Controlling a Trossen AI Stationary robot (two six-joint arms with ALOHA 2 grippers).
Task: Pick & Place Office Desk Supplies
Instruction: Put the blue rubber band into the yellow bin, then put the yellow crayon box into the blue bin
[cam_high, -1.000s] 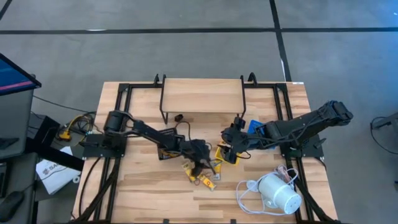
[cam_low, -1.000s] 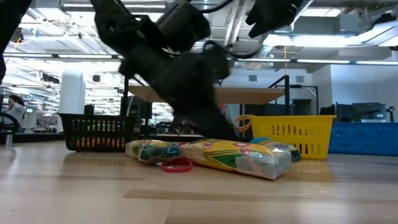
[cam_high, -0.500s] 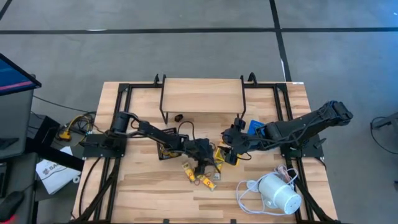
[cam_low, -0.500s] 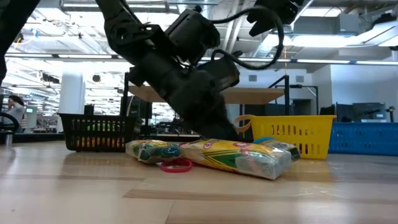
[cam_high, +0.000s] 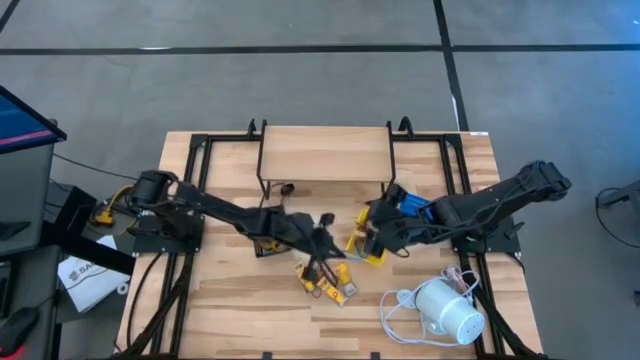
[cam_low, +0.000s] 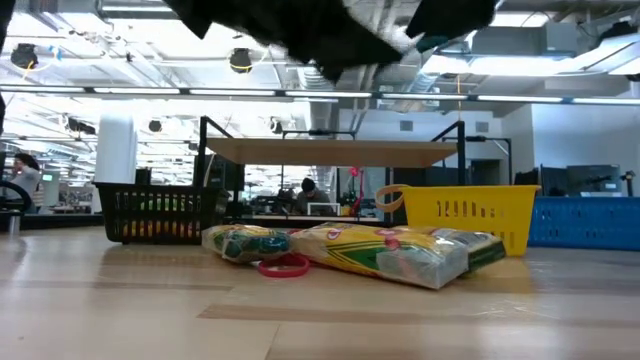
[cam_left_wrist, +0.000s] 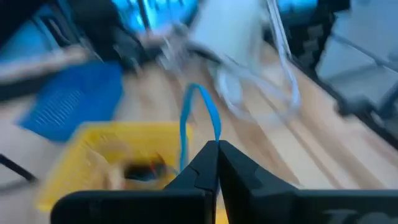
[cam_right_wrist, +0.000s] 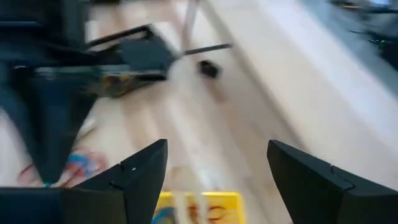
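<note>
L gripper (cam_left_wrist: 217, 163) is raised above the middle of the light wooden table (cam_high: 220, 310), jaws pinched shut on a thin blue rubber-band loop (cam_left_wrist: 198, 122) that stands up from the fingertips. Seen from the L wrist, the small yellow plastic mesh tray (cam_left_wrist: 106, 158) lies below the loop, w/ the small blue rectangular tray (cam_left_wrist: 74, 106) beside it and the white cylindrical device w/ white cord (cam_left_wrist: 231, 38) further off, toward the table's front right corner.

R gripper (cam_right_wrist: 214, 171) hangs over the yellow tray, right of centre, jaws apart, nothing between them.

On the table near the middle of the front edge: three yellow plastic-wrapped packets (cam_low: 385, 252) lying flat, a red rubber-band loop (cam_low: 284, 265) just in front of them. Black mesh tray (cam_low: 160, 213) sits left of centre, behind them.
</note>
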